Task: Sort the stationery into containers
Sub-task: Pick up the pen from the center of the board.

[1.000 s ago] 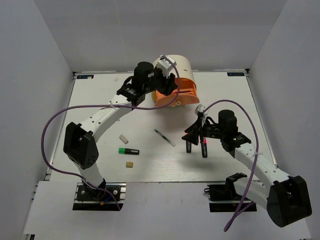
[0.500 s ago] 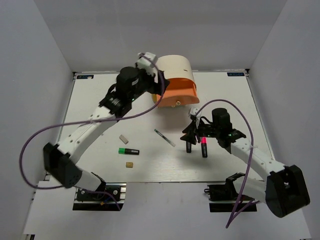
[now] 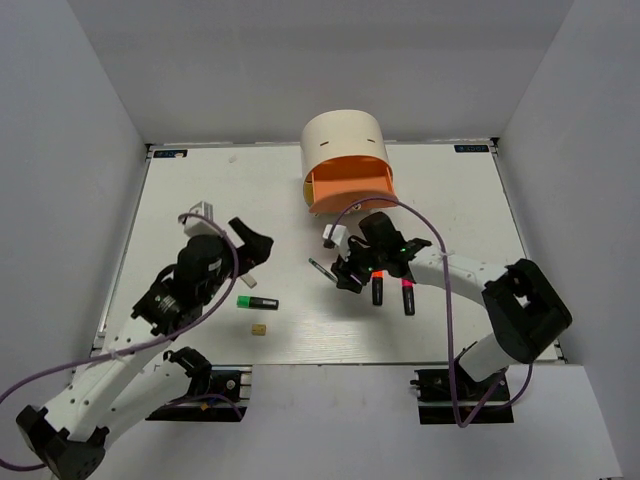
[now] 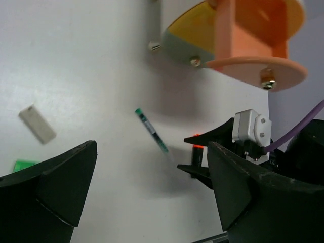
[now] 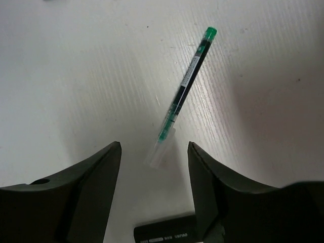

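The left arm rises from the lower left of the top view and bends toward the centre. Its left claw (image 3: 252, 245) hangs above the surface (image 3: 200, 190) with the jaws spread wide and nothing between them.

The right arm starts at the lower right, folds at an elbow near the right edge and reaches leftward to the middle. There the right claw (image 5: 153, 147) sits low over the dark-green pen (image 5: 186, 86). Its jaws are wide, one on each side of the pen's clear end, and they are not gripping it.

The surface is white and flat, boxed in by pale grey walls on three sides. A cream desk unit (image 3: 343, 140) stands at the upper middle, with its peach-orange drawer (image 3: 350, 185) pulled out toward the arms. The left wrist view shows a yellow front (image 4: 190, 30) and a pale grey front (image 4: 179, 48) beside it. That makes three drawer fronts, each with a small knob.

There are three highlighters:
- The green-capped highlighter (image 3: 257, 302) lies left of centre.
- The orange-capped highlighter (image 3: 378, 291) and the pink-capped highlighter (image 3: 408, 298) lie side by side, just right of the right claw.

One pen is in view. One white eraser (image 4: 38, 124) shows at the left of the left wrist view. One tan block (image 3: 259, 328) lies just below the green-capped highlighter.
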`<control>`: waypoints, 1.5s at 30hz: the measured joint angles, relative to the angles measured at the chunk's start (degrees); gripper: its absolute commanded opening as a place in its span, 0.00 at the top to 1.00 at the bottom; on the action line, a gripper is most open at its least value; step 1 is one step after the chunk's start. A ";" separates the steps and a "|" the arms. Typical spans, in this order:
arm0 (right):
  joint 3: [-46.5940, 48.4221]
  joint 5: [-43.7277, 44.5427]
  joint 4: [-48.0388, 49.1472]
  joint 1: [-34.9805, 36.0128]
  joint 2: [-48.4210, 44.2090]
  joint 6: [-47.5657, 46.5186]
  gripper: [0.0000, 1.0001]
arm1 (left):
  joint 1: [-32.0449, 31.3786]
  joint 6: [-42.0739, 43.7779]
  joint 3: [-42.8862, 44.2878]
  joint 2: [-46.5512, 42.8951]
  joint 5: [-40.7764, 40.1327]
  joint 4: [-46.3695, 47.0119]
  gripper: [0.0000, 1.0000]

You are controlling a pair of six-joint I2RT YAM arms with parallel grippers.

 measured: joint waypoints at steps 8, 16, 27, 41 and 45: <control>0.87 11.58 1.20 5.51 5.49 3.37 0.36 | 0.00 -17.03 -8.37 -12.11 -4.72 -11.56 0.00; 4.24 18.18 1.86 7.23 10.27 7.32 0.34 | 0.00 -24.13 -10.25 -13.68 -5.09 -15.98 0.00; 5.77 17.25 1.40 7.28 12.50 8.85 0.57 | 0.00 -25.59 -10.25 -10.32 -4.02 -16.48 0.00; 2.60 11.43 -1.20 7.28 7.91 5.31 1.00 | 0.00 -28.89 -12.11 -9.55 -2.40 -17.11 0.00; 2.51 7.63 -3.54 7.23 0.87 2.58 1.00 | 0.00 -31.43 -12.57 -8.26 -1.20 -17.62 0.00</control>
